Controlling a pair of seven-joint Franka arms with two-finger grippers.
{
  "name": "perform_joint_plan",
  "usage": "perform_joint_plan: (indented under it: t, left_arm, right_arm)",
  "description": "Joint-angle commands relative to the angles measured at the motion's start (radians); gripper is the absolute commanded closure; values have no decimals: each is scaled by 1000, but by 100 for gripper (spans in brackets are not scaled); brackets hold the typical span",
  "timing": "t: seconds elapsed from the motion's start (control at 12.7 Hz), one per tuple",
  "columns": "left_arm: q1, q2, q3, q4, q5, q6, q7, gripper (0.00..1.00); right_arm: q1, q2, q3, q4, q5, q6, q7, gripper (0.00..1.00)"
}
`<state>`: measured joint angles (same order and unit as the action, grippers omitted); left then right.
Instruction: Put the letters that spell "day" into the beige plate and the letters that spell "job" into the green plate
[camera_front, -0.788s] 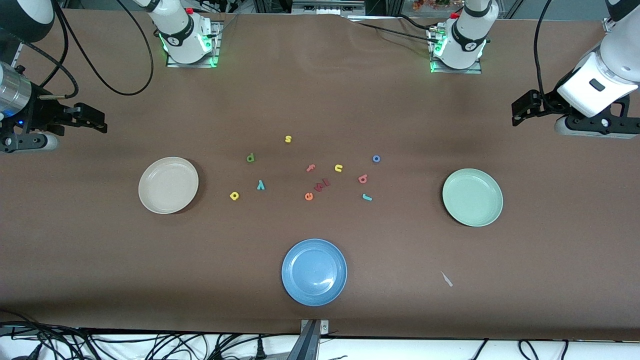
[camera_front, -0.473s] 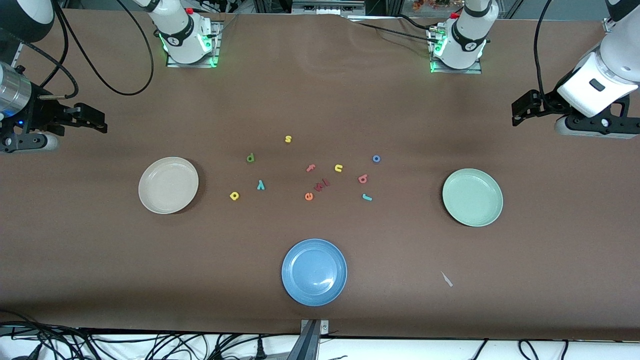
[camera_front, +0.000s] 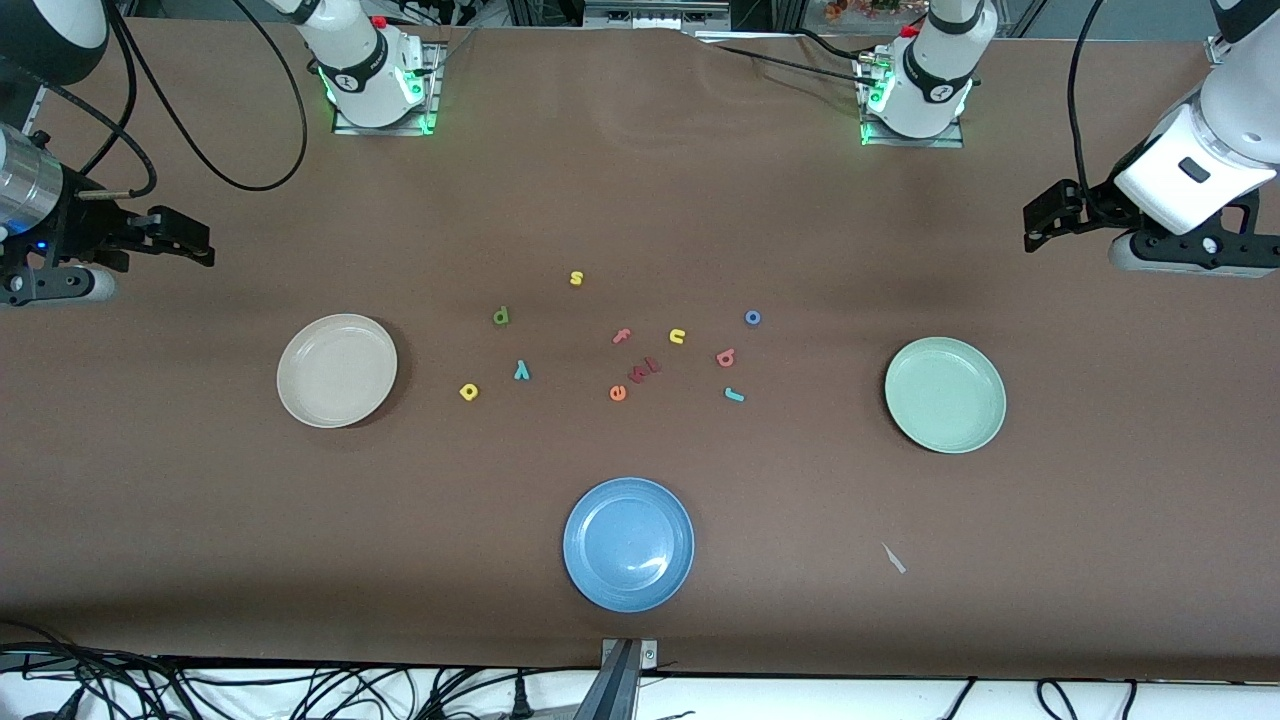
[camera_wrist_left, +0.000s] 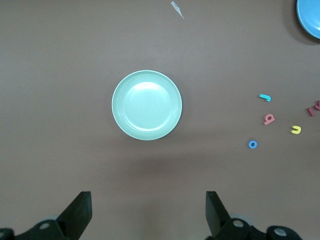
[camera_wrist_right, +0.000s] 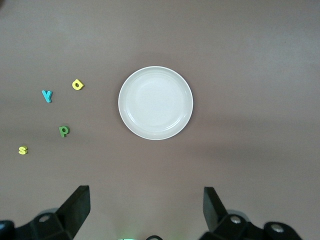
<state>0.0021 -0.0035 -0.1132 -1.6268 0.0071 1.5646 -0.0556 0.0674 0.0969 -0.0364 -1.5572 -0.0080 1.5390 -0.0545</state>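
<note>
Letters loose on table (camera_front: 640, 620) between beige plate (camera_front: 337, 371) and green plate (camera_front: 945, 394); blue plate (camera_front: 628, 543) nearest camera.
Left hand (camera_wrist_left: 148, 212) and right hand (camera_wrist_right: 146, 209) wait high at table ends, both wide, empty.

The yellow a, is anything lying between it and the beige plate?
Nothing visible: bare table separates the yellow a from the beige plate. The teal y and green d lie away from that path.

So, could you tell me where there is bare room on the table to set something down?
Bare cloth lies between the beige plate and the blue plate, and between the blue plate and the green plate. The scattered letters crowd the middle.
</note>
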Motion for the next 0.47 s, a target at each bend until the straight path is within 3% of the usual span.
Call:
perform_joint_plan:
  t: [0.0, 0.39]
  left_arm:
    - [1, -9, 1, 4, -21, -15, 16, 0]
    - [1, -9, 1, 4, -21, -15, 16, 0]
  right_arm:
    - [8, 1, -10, 11, 3, 0, -2, 0]
    - [-1, -5, -11, -1, 3, 0, 50, 0]
